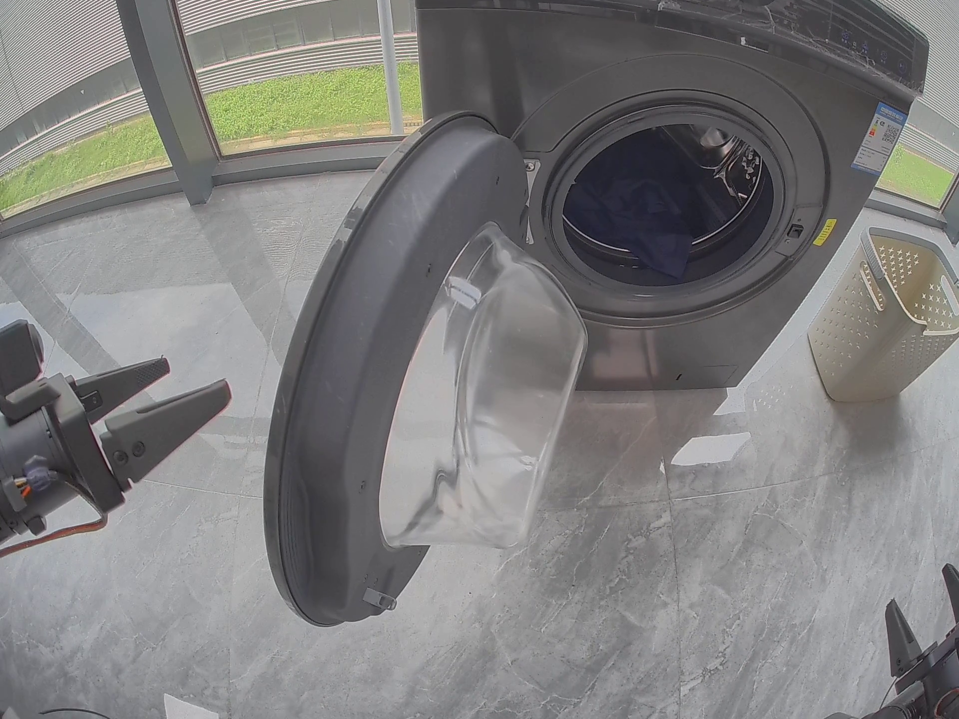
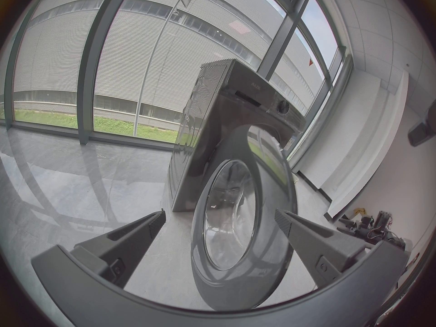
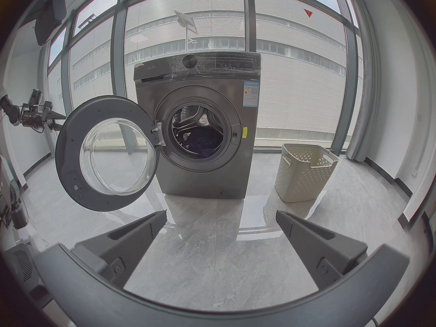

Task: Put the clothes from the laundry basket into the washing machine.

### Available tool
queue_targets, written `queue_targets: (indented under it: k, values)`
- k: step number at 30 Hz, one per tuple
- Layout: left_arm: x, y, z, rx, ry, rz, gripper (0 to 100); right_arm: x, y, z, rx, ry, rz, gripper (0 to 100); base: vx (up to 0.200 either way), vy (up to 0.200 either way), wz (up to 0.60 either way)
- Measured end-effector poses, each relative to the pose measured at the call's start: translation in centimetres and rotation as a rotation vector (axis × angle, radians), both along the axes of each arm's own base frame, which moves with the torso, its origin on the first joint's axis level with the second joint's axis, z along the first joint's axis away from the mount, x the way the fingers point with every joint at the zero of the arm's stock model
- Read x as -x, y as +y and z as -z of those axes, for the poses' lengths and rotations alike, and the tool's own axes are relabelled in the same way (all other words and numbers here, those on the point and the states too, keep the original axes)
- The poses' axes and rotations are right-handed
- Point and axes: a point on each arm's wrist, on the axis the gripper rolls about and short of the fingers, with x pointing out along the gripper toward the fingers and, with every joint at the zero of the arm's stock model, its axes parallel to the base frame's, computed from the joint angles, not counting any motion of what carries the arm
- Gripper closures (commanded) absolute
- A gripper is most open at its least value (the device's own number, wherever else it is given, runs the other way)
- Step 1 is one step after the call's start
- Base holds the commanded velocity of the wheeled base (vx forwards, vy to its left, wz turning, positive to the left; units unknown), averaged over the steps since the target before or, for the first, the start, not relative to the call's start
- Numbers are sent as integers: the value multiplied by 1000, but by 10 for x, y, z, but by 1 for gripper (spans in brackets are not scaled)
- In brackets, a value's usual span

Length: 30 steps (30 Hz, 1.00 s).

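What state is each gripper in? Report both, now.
Left gripper: open, holding nothing.
Right gripper: open, holding nothing.

one washing machine (image 1: 811,184), one laundry basket (image 1: 879,337)

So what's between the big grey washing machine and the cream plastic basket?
Only bare grey marble floor lies between the washing machine and the laundry basket, shown in right wrist view.
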Motion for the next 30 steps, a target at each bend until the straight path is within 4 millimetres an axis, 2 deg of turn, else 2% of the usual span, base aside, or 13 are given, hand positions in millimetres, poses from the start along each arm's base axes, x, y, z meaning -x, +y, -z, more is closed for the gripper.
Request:
queue_targets:
  k: [13,19,30]
  values:
    - [-26,-18,17,-54,55,56,0,0,0,0,-1,-1,1,0,0,0,0]
    - [-33,-35,21,-56,58,124,0,0,0,0,-1,-2,1,0,0,0,0]
    - [-59,-75,18,-14,-40,157,0,0,0,0,-3,-2,0,0,0,0,0]
